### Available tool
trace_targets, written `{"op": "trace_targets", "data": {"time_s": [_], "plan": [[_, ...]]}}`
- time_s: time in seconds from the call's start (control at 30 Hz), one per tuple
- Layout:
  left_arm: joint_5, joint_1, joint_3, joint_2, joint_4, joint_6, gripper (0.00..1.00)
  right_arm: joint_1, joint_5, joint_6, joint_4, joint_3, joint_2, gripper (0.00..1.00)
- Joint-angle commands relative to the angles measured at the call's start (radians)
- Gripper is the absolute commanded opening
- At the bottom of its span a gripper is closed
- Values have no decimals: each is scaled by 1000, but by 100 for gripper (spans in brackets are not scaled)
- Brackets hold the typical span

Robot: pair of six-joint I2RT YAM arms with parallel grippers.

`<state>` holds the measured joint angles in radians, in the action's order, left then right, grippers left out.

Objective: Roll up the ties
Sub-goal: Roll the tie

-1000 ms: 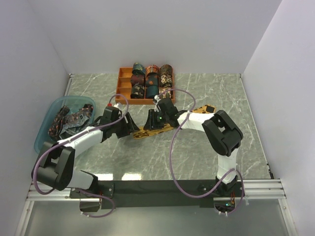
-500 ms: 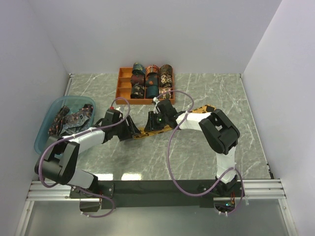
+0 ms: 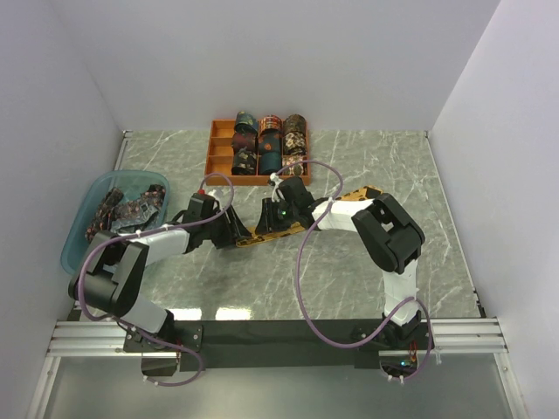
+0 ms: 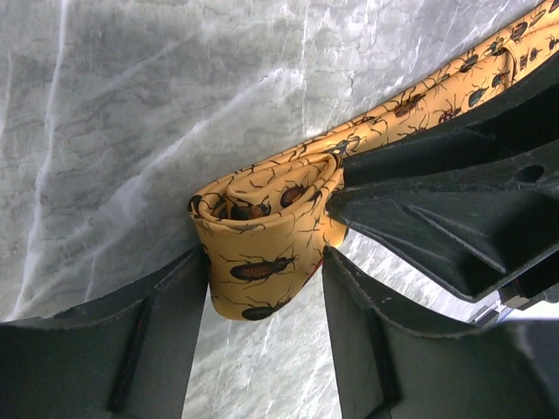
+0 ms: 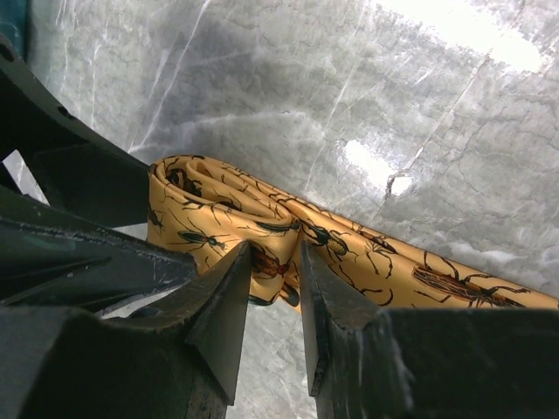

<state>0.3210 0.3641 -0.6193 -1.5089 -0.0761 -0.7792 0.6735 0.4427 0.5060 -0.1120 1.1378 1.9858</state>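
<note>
A mustard-gold tie (image 3: 354, 195) with dark beetle motifs lies across the marble table, its left end wound into a small roll (image 4: 262, 229). My left gripper (image 4: 265, 262) straddles that roll, both fingers touching its sides. My right gripper (image 5: 275, 257) pinches the tie (image 5: 393, 272) just beside the roll, fabric squeezed between its tips. In the top view the left gripper (image 3: 238, 229) and the right gripper (image 3: 269, 222) meet over the roll. The tie's far end trails toward the right.
An orange tray (image 3: 215, 150) at the back holds several rolled ties (image 3: 269, 144). A translucent blue basin (image 3: 73, 248) at the left holds loose dark ties (image 3: 129, 209). Walls close in on three sides.
The left jaws have narrowed onto the roll, and the left arm's elbow has swung inward. The right gripper has stayed in place and kept its pinch.
</note>
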Motion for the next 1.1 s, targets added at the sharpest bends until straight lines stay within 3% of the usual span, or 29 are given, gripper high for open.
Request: {"op": "trace_targets", "data": {"time_s": [0.0,0.43,0.8,1.07], "plan": [[10,-1,-11,-25,-40,12,59,0,14,-27,-9,-12,13,36],[32,-1,-8,-83,-74,6,49,-2,47,-32,-12,0,24,36],[-22,1,-19,-21,21,38,4,-22,-25,-43,31,-32,-91,40],[-117,1,-19,136,222,74,1,-63,-179,-109,133,-67,-162,41]]}}
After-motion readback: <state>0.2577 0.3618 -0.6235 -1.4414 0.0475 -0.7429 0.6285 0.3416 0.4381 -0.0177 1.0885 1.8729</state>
